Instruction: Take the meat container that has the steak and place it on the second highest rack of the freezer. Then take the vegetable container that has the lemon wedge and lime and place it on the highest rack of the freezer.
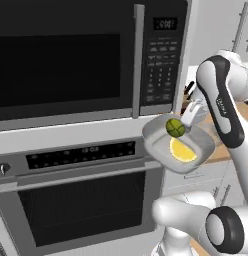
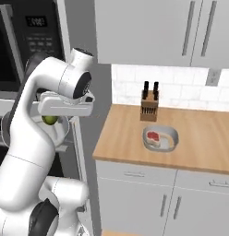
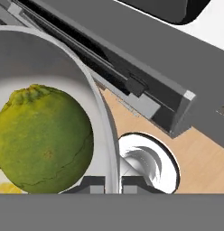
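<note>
left base view: your gripper (image 1: 188, 120) is clamped on the vegetable container (image 1: 178, 144) rim, lifted; the steak (image 2: 153, 136) is out of view; nothing is shelved.

**Right base view: arm at left, steak container on counter**

White arm (image 2: 28, 133) fills left of frame. The lime (image 2: 50, 120) peeks out beneath the hand, in a grey container (image 2: 61, 131). Centre right, wooden counter (image 2: 199, 138) carries a container (image 2: 160, 138) holding the steak (image 2: 153, 137); knife block (image 2: 149, 107) just behind it.
</note>
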